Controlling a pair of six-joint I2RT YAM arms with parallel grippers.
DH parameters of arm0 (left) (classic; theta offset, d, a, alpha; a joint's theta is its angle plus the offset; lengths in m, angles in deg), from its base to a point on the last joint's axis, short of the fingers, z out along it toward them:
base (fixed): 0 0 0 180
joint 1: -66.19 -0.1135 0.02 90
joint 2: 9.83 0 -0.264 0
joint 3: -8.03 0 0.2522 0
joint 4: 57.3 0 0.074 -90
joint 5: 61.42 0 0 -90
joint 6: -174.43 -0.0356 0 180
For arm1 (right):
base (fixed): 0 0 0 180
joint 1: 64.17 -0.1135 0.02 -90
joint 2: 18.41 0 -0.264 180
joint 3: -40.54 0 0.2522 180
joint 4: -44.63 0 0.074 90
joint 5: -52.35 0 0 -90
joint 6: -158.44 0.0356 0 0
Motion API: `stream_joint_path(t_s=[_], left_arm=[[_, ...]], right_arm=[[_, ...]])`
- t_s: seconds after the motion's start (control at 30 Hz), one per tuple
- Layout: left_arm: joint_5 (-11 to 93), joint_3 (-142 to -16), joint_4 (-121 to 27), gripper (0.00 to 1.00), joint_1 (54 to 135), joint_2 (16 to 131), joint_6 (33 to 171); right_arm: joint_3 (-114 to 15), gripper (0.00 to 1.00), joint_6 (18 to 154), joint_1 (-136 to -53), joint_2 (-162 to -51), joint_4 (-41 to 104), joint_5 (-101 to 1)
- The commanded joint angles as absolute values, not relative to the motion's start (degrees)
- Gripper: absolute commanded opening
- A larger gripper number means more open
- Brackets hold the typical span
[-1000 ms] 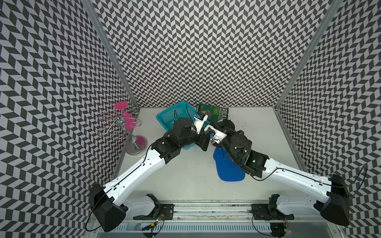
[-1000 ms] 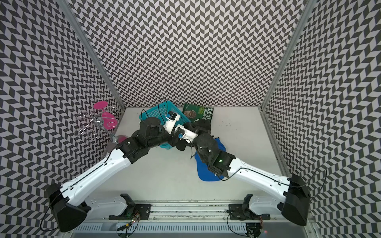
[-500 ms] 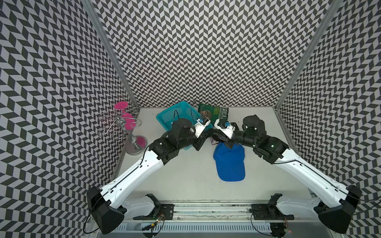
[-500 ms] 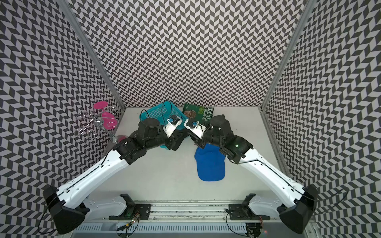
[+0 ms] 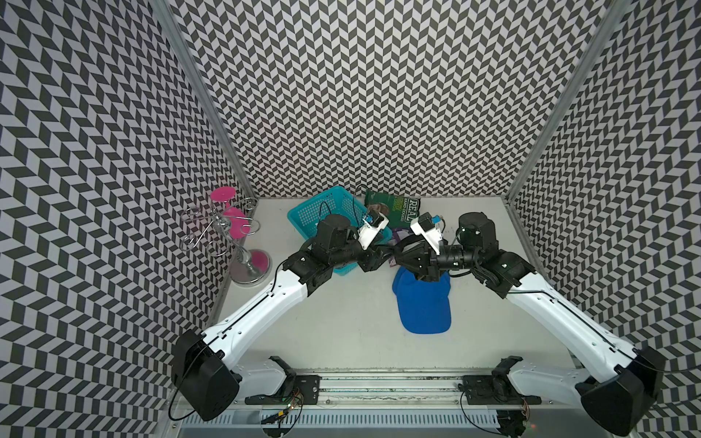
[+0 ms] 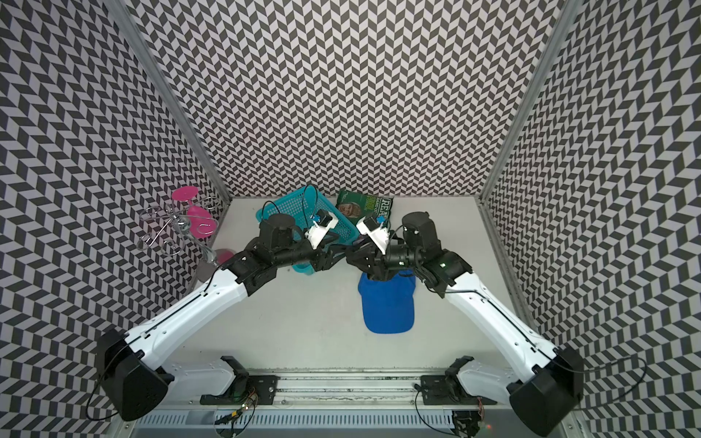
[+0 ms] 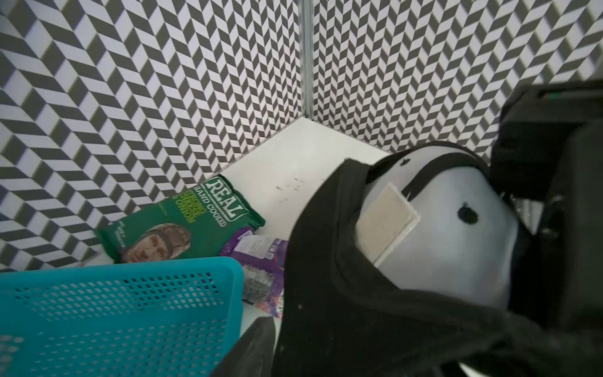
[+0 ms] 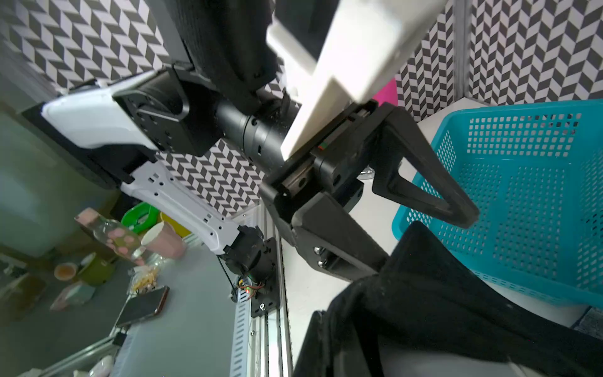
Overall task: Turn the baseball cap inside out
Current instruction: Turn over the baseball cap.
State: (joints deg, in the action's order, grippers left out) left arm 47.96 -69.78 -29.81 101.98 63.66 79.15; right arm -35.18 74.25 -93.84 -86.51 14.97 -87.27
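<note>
The baseball cap (image 5: 423, 307) (image 6: 387, 307) is black and held up in the air; another cap, a blue one, lies on the white table, its brim pointing to the near edge. The black cap shows white lining (image 7: 456, 244) and a black inner band (image 8: 440, 293). My right gripper (image 5: 403, 258) (image 6: 353, 258) is shut on that band from the right. My left gripper (image 5: 382, 253) (image 8: 424, 241) faces it from the left with its fingers (image 8: 424, 186) spread open. A fold of the band reaches between them. Black fabric hides the second left finger in the left wrist view.
A teal mesh basket (image 5: 303, 216) (image 6: 273, 208) stands just behind the left wrist. A green crisp bag (image 5: 394, 208) (image 7: 182, 225) and a purple packet (image 7: 261, 261) lie at the back wall. A chrome stand with pink discs (image 5: 235, 227) occupies the left corner.
My left gripper has opened and let go of the cap's band. A second ago the right arm lay across the blue cap; it has swung out to the right, uncovering the brim.
</note>
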Motion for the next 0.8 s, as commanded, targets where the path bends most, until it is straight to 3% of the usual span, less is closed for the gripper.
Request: stream_joint_path(t_s=[0.0,0.13,0.23,0.4,0.63,0.77], left_arm=[[42.1,-68.1,-33.7,0.8,101.6,60.7,82.7],[35.8,-64.4,-32.4,0.94,101.6,55.4,82.7],[33.7,-63.3,-31.4,0.96,101.9,52.3,80.6],[36.5,-63.4,-33.3,0.95,103.6,49.0,74.5],[44.3,-59.2,-47.8,0.92,104.4,49.6,68.0],[45.1,-61.2,-51.0,0.83,105.2,54.2,67.8]], right_arm=[[-31.4,0.0,87.7,-90.6,-83.1,29.3,-88.8],[-29.0,0.0,96.4,-86.2,-84.5,36.4,-89.2],[-31.6,0.02,96.2,-84.9,-86.7,33.7,-89.2],[-33.7,0.02,98.3,-84.2,-89.5,34.2,-92.7],[-36.8,0.03,101.6,-84.0,-91.1,34.9,-97.4],[-36.6,0.04,106.5,-84.0,-91.3,39.4,-100.3]])
